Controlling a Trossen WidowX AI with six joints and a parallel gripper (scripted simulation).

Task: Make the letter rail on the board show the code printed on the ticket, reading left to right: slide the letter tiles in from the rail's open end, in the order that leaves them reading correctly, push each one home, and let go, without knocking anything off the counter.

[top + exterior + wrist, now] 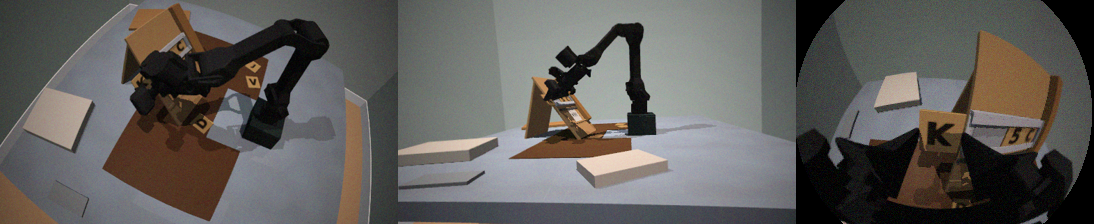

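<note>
My gripper (147, 85) (548, 98) (940, 133) is shut on the K tile (138, 82) (940, 125), held upright with its letter facing the wrist camera, just left of the rail's open left end. The white letter rail (168, 46) (1006, 121) on the sloping board (149, 31) (531, 115) (1011, 75) holds a 5 tile (1015, 136) and a C tile (179, 46) (1030, 135) at its right, with bare rail left of them. The ticket (575, 115) is lower on the board; its code is unreadable. Loose tiles are D (202, 123), J (252, 66) and V (252, 82).
A beige block (57, 116) (447, 147) (899, 90) lies left of the brown mat (167, 167) (572, 151). Another beige block (622, 167) is at the front in the exterior view. A thin grey plate (69, 198) (443, 179) lies near the counter edge.
</note>
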